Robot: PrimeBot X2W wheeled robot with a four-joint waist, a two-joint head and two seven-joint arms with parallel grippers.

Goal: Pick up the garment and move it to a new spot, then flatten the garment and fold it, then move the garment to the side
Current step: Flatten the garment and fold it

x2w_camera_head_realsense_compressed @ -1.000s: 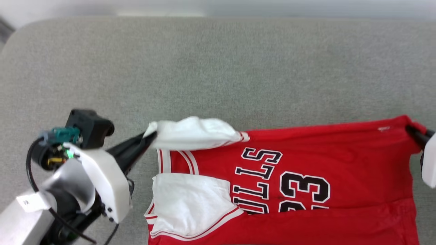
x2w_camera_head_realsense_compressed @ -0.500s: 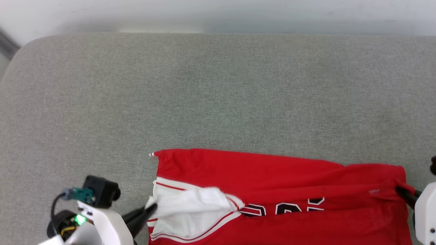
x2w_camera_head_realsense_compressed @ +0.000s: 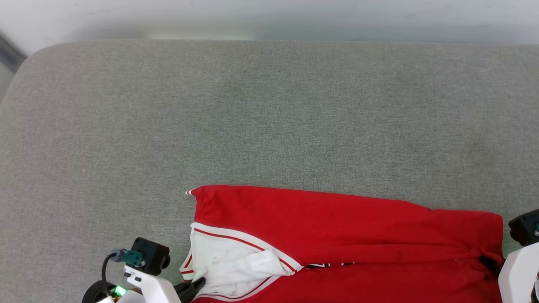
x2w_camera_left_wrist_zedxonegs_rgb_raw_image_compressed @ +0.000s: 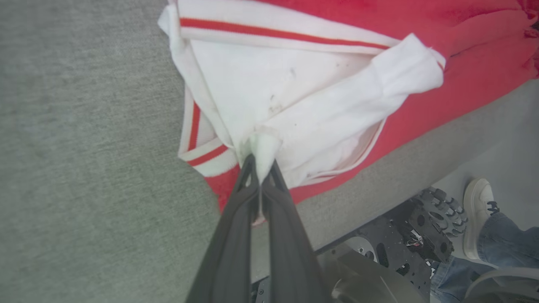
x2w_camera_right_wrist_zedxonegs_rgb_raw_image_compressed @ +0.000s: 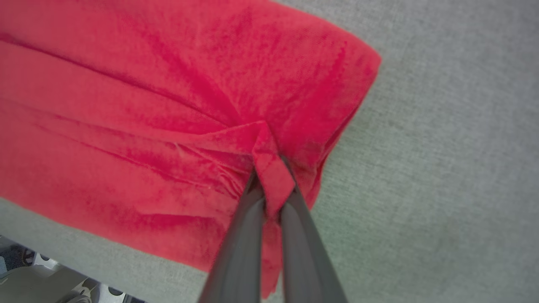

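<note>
The garment (x2w_camera_head_realsense_compressed: 337,227), a red jersey with white sleeves and striped trim, lies folded along the near edge of the grey cushion. Its lettering is almost fully hidden under the fold. My left gripper (x2w_camera_left_wrist_zedxonegs_rgb_raw_image_compressed: 261,162) is shut on the tip of the white sleeve (x2w_camera_left_wrist_zedxonegs_rgb_raw_image_compressed: 320,109), which also shows at the shirt's left end in the head view, white sleeve (x2w_camera_head_realsense_compressed: 236,265), beside my left gripper (x2w_camera_head_realsense_compressed: 197,284). At the shirt's right end my right gripper (x2w_camera_right_wrist_zedxonegs_rgb_raw_image_compressed: 271,185) is shut on a pinch of red hem (x2w_camera_right_wrist_zedxonegs_rgb_raw_image_compressed: 269,164), and the right gripper (x2w_camera_head_realsense_compressed: 490,263) sits low there.
The grey cushion (x2w_camera_head_realsense_compressed: 269,118) stretches wide beyond the shirt. Its near edge (x2w_camera_left_wrist_zedxonegs_rgb_raw_image_compressed: 379,189) drops off just under the shirt. Below it are the robot base (x2w_camera_left_wrist_zedxonegs_rgb_raw_image_compressed: 391,248) and a person's shoe (x2w_camera_left_wrist_zedxonegs_rgb_raw_image_compressed: 478,214) on the floor. A pale wall runs behind.
Both grippers have drawn their held ends toward the near edge, folding the red back over the lettering. The camera tilted up after the earliest frame.
</note>
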